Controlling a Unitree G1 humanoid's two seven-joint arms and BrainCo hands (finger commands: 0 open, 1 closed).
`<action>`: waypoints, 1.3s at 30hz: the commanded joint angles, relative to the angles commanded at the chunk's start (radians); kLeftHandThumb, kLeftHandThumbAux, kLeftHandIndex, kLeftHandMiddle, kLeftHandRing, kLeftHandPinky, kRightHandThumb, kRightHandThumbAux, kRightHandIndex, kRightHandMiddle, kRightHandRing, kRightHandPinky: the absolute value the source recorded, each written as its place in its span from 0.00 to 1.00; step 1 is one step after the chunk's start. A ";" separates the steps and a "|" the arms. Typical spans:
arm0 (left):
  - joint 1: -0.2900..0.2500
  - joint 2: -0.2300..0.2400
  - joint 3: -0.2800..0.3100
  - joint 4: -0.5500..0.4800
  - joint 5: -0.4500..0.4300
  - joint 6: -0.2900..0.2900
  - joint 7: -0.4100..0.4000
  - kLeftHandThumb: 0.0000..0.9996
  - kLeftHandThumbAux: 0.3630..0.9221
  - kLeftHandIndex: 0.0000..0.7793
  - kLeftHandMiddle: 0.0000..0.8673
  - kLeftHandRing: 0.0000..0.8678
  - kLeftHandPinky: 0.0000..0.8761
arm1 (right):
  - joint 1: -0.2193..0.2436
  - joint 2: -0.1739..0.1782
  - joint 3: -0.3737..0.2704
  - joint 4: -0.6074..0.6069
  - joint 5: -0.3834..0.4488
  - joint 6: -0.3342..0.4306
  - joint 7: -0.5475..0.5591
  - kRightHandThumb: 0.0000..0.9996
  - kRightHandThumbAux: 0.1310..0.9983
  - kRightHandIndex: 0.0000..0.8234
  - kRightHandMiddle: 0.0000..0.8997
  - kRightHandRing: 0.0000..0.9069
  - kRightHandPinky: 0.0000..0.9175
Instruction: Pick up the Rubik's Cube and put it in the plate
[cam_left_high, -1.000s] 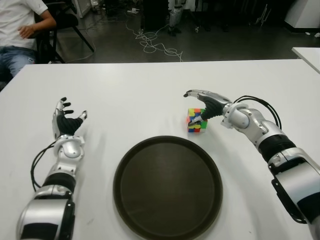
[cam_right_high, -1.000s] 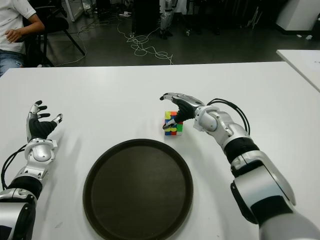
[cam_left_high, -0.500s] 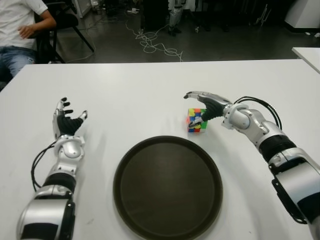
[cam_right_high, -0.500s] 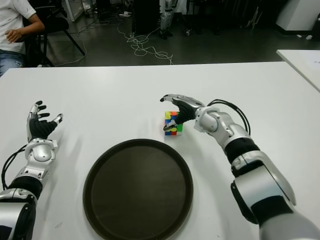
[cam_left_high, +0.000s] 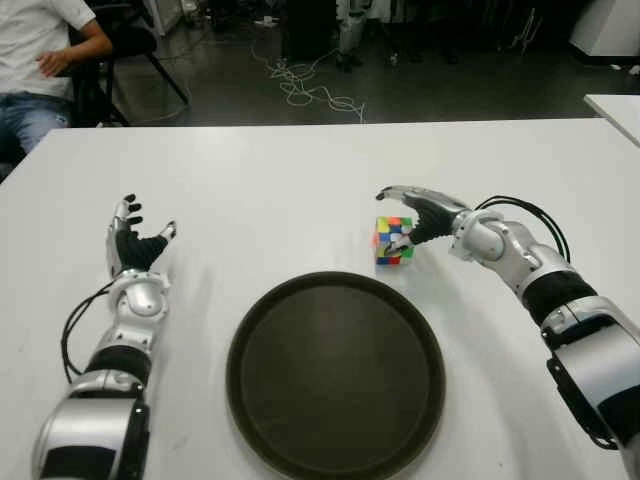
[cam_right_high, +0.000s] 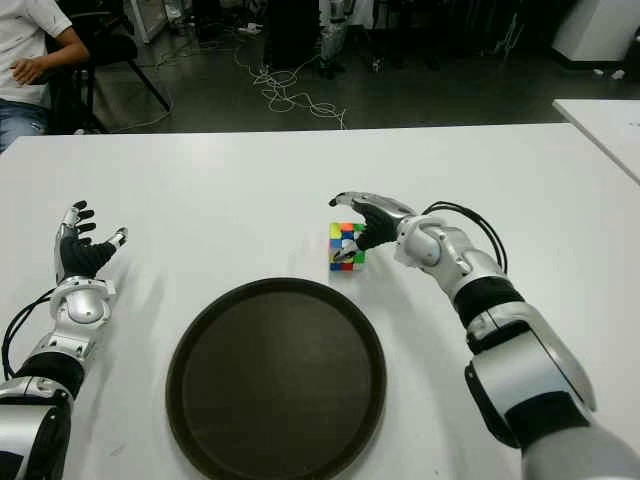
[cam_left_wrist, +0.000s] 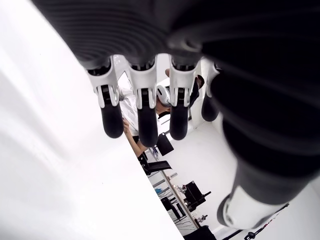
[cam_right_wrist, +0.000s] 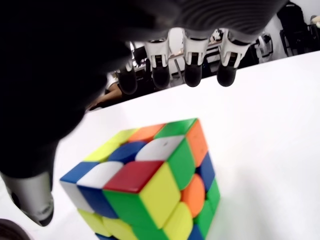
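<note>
The Rubik's Cube (cam_left_high: 393, 241) sits on the white table (cam_left_high: 300, 180), just beyond the dark round plate (cam_left_high: 335, 373) at about one o'clock from its centre. The right hand (cam_left_high: 420, 212) arches over the cube from its three o'clock side, fingers (cam_right_wrist: 192, 75) spread above it and gripping nothing (thumb low beside it). The left hand (cam_left_high: 133, 245) shows well off at nine o'clock, fingers open, empty.

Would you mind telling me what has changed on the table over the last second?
The right hand has drawn slightly back toward the robot's right; its fingers stay spread over the cube, not closed on it. The cube sits on the table just beyond the plate, as before. The left hand remains open, far left.
</note>
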 joint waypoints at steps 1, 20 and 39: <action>0.000 0.000 0.001 0.000 -0.001 -0.001 0.000 0.16 0.71 0.15 0.23 0.23 0.27 | 0.000 0.000 0.000 0.000 0.001 0.000 0.000 0.00 0.59 0.04 0.03 0.02 0.00; 0.000 0.003 -0.003 -0.003 0.003 0.008 0.005 0.16 0.72 0.15 0.21 0.22 0.27 | 0.030 0.018 -0.039 0.058 0.046 -0.038 -0.030 0.00 0.60 0.06 0.06 0.05 0.01; 0.001 -0.002 0.004 -0.008 -0.007 0.011 0.003 0.16 0.74 0.14 0.24 0.28 0.36 | 0.030 0.018 -0.016 0.055 0.029 -0.011 -0.033 0.00 0.54 0.04 0.03 0.03 0.00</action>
